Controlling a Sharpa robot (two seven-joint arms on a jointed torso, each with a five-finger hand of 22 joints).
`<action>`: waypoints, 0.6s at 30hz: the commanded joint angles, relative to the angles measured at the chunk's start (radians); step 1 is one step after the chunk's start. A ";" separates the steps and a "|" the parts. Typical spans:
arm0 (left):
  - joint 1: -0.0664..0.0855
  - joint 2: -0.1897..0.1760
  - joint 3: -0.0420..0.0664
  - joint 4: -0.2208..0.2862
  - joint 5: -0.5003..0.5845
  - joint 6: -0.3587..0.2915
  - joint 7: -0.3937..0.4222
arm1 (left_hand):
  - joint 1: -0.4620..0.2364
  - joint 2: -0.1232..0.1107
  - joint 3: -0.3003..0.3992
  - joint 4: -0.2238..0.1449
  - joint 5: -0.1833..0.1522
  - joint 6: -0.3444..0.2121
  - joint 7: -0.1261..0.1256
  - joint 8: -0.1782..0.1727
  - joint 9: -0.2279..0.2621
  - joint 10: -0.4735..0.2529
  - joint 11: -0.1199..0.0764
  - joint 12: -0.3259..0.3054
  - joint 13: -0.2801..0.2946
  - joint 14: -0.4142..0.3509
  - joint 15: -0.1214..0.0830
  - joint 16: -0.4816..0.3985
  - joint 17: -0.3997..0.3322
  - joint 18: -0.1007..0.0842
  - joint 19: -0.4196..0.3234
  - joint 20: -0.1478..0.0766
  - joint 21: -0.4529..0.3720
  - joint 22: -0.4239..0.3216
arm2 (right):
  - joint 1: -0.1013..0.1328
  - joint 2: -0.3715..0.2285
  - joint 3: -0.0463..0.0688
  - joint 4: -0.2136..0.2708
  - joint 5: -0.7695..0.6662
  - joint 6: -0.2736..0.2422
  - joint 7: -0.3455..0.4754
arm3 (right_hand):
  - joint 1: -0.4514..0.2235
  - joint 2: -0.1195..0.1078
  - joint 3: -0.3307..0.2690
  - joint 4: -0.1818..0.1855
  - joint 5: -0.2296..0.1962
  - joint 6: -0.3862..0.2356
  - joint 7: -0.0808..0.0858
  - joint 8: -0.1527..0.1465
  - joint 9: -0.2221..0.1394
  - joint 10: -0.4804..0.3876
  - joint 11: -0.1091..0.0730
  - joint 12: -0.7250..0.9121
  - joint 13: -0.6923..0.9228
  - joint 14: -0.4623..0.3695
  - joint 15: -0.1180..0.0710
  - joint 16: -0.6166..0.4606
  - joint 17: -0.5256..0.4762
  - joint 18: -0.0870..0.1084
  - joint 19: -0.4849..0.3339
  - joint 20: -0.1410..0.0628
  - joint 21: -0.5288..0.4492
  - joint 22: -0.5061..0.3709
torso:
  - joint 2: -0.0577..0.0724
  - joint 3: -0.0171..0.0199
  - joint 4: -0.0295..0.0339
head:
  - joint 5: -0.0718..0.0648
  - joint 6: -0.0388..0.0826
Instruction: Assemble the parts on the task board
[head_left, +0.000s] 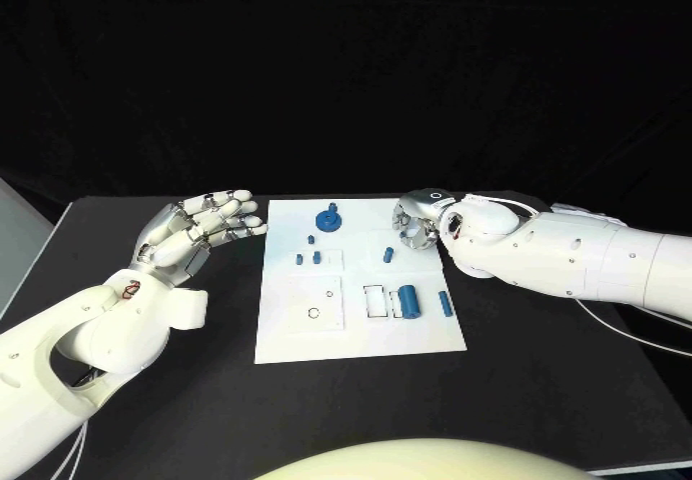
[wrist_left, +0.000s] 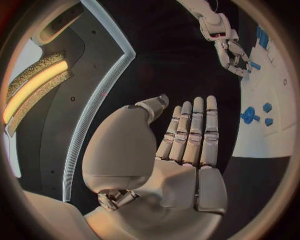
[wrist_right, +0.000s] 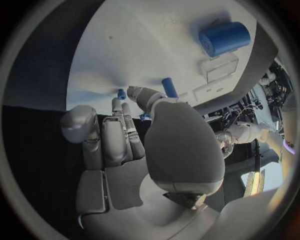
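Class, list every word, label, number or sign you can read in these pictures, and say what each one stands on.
No readable text anywhere.
Small red mark on the white left arm: too small to read.
Dark ring mark on the white right arm's wrist: a sign, no letters.
White task board: faint outlines, no lettering.

One task board (head_left: 361, 330), about seven blue parts (head_left: 410, 300), two hands (head_left: 195, 235).

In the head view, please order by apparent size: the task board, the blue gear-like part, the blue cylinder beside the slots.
1. task board
2. blue gear-like part
3. blue cylinder, close to the gear-like part in size, so this order is unsure.
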 joint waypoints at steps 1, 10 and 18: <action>-0.001 0.001 0.001 0.000 0.008 -0.003 0.016 | 0.006 0.001 -0.004 0.004 -0.003 0.000 0.015 0.001 -0.001 -0.002 0.007 -0.003 0.001 0.009 0.001 -0.003 0.001 0.014 0.009 -0.001 -0.006 -0.002 | -0.002 0.002 -0.001 0.002 0.025 -0.002 0.024 | 0.009 0.005 0.020 0.000 0.002 0.016 -0.002 0.011 0.006 0.018 -0.005 0.008 0.003 0.043 0.004 0.008 0.002 -0.012 0.007 0.000 0.007 0.008 | 0.001 0.0004 -0.0007 | 0.000 -0.002; -0.002 0.003 0.001 -0.006 0.008 -0.004 0.013 | 0.006 0.002 -0.004 0.005 -0.003 0.001 0.015 0.003 -0.001 0.000 0.007 -0.002 0.002 0.013 0.000 -0.003 0.003 0.014 0.013 -0.002 -0.006 -0.002 | -0.004 0.003 -0.001 0.003 0.015 -0.017 0.015 | 0.027 0.053 0.102 -0.032 -0.045 0.062 -0.017 0.052 0.045 0.088 -0.025 0.021 0.015 0.041 -0.012 0.033 0.010 -0.016 0.007 -0.015 0.041 0.051 | 0.002 0.0007 -0.0009 | 0.000 -0.005; -0.005 0.004 0.001 -0.008 0.008 -0.002 0.010 | 0.006 0.003 -0.005 0.005 -0.003 0.002 0.015 0.004 -0.001 0.001 0.007 -0.001 0.002 0.014 0.000 -0.003 0.005 0.014 0.015 -0.002 -0.006 -0.002 | -0.007 0.006 -0.001 -0.005 -0.022 -0.004 -0.007 | 0.026 0.053 0.117 -0.052 -0.055 0.062 -0.018 0.061 0.057 0.100 -0.028 0.016 0.020 0.039 -0.014 0.034 0.003 -0.016 0.005 -0.019 0.047 0.060 | 0.003 0.0008 -0.0002 | -0.002 -0.009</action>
